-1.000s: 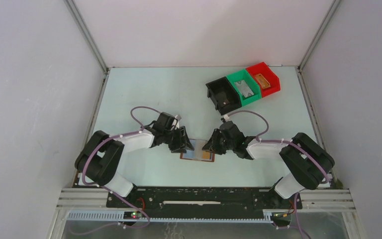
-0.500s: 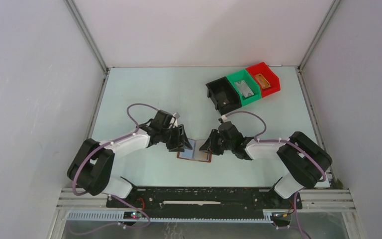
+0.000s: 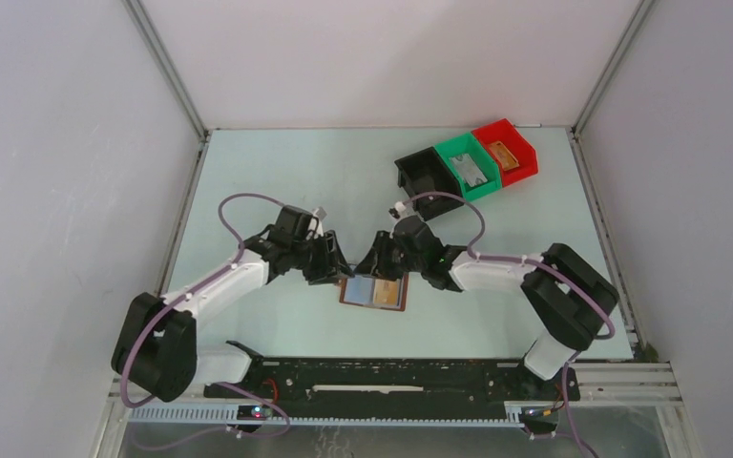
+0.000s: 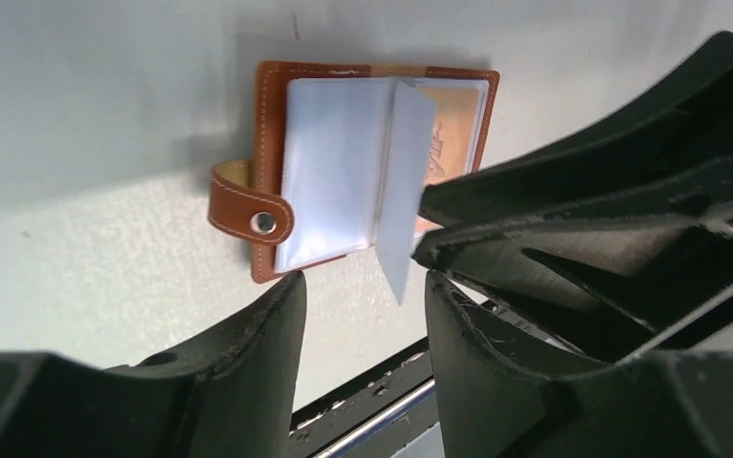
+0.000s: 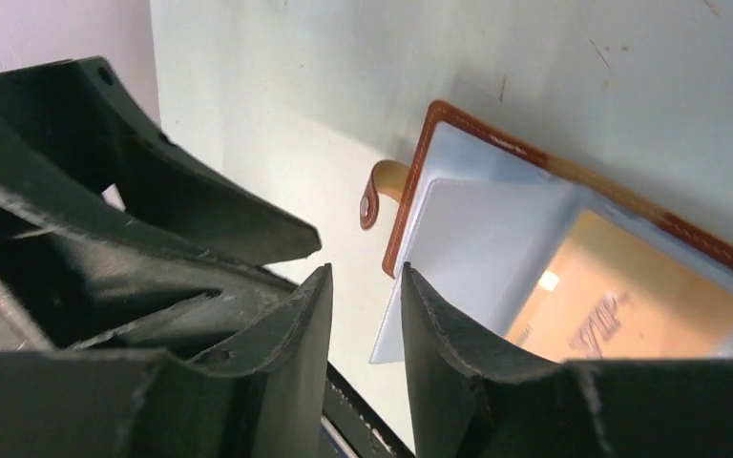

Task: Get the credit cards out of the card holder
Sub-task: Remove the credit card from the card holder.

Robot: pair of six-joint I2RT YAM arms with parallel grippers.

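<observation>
The card holder (image 3: 374, 292) lies open on the table, brown-rimmed, its strap tab (image 4: 252, 215) at one side. It holds a tan-orange credit card (image 5: 620, 305), also seen in the left wrist view (image 4: 453, 134), and pale clear sleeves, one of which (image 4: 403, 191) stands up. My left gripper (image 3: 334, 271) hovers just beyond its far left corner, open and empty (image 4: 363, 286). My right gripper (image 3: 375, 268) is close beside it over the far edge, jaws a narrow gap apart and empty (image 5: 367, 281). The raised sleeve (image 5: 482, 248) lies right beside my right gripper's fingertip (image 5: 439, 315).
A black bin (image 3: 429, 183), a green bin (image 3: 455, 155) holding a grey-white card (image 3: 475, 172) and a red bin (image 3: 521, 149) holding a tan-orange card (image 3: 504, 155) stand at the back right. The black base rail (image 3: 391, 377) runs along the near edge.
Both grippers have moved left and away toward the wallet's far edge, the right one crossing over it. More of the open wallet shows, and it has shifted slightly left.
</observation>
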